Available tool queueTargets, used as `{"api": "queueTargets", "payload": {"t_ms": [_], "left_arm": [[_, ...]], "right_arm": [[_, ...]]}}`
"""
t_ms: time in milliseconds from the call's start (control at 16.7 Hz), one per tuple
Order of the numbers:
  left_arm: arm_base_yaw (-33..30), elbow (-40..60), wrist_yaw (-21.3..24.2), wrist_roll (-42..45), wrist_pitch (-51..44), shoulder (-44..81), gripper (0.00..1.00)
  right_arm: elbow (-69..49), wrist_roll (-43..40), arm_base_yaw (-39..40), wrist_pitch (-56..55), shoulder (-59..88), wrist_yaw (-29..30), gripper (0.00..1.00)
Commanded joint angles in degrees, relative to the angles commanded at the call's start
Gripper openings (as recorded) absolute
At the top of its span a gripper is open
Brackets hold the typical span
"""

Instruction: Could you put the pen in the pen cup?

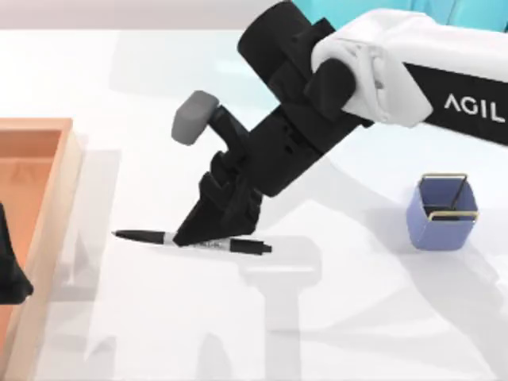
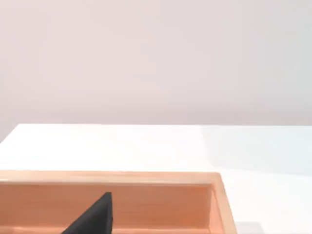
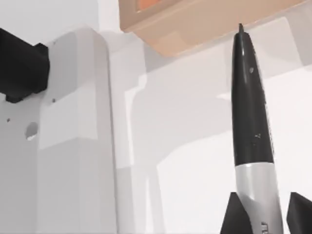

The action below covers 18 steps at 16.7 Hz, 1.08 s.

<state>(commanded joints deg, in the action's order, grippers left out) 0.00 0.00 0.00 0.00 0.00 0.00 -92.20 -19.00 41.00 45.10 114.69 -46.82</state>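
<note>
right gripper (image 1: 208, 236) straddles the pen (image 1: 143, 236) on the table, fingers apart; next: clamp it, lift, carry to the cup (image 1: 442, 213).

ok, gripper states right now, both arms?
Right gripper: down on the table, fingers either side of the slim black marker pen at its pale grey-white band; firm grip cannot be told.
Left gripper: parked over the wooden tray.
</note>
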Motion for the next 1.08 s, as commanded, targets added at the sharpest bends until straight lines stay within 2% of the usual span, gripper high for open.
{"api": "queueTargets", "payload": {"t_ms": [240,480,720,1080], "left_arm": [[0.0,0.0,0.0,0.0,0.0,0.0,1.0],[0.0,0.0,0.0,0.0,0.0,0.0,1.0],[0.0,0.0,0.0,0.0,0.0,0.0,1.0],[0.0,0.0,0.0,0.0,0.0,0.0,1.0]], "right_arm": [[-3.39,-2.78,6.22,0.37,-7.46,3.61,0.0],[-9.61,-7.56,18.44,1.83,-22.25,11.2,0.0],[-16.85,-12.92,34.9,5.05,-41.55,21.68,0.0],[-26.49,-20.16,64.13,13.79,-73.6,40.31,0.0]]}}
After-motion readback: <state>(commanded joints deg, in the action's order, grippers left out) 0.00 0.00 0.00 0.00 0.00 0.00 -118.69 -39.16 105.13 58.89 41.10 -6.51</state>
